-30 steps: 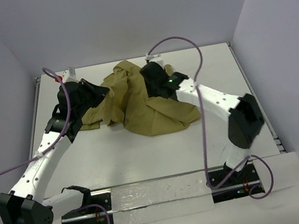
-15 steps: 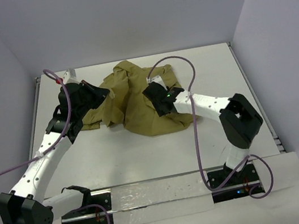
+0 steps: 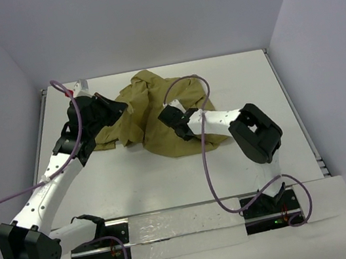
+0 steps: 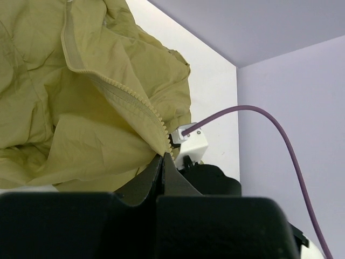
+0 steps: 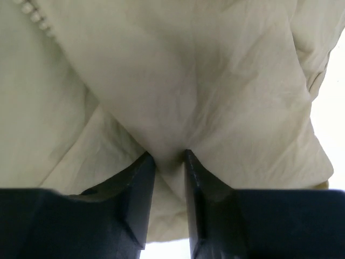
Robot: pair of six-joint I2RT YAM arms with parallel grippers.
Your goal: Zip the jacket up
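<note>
White table (image 3: 142, 181) bore the jacket (image 3: 149, 123), crumpled toward twelve o'clock — left gripper (image 4: 163, 157) clamped on its zipper edge (image 4: 124, 100) at nine o'clock, right gripper (image 5: 170, 159) pinching a cloth fold near its middle.

The left arm (image 3: 49, 183) is standing stretched forward, left gripper (image 4: 163, 159) clamping the jacket (image 4: 108, 65) edge, jaws together; the right arm (image 3: 221, 120) is sitting elbow-bent, right gripper (image 5: 170, 159) pinching a fold

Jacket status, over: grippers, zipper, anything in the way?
Left gripper shut on the jacket at its zipper edge. Right gripper pinching a fold of jacket cloth. Jacket crumpled, zipper open. No obstruction seen.
</note>
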